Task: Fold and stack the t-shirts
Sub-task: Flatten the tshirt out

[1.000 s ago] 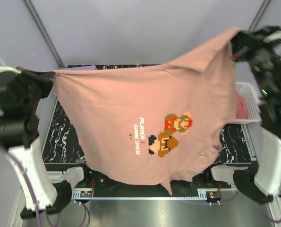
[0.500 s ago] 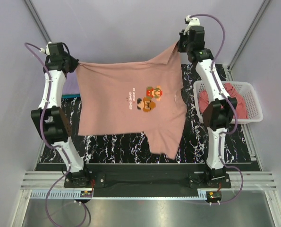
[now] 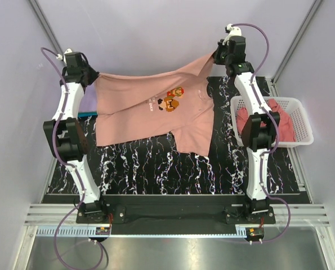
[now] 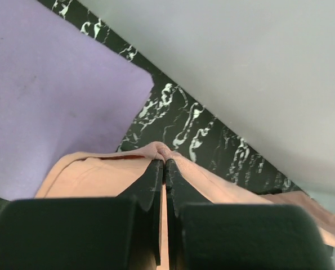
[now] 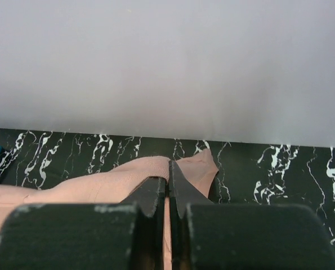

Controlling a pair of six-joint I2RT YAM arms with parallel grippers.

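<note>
Presently stretched over the far half of the table: salmon-pink t-shirt, print upward. Left gripper pinched tight on its edge near the far-left corner; right gripper likewise clamped on it at the far edge. Lavender t-shirt flat beneath, far-left corner.
</note>
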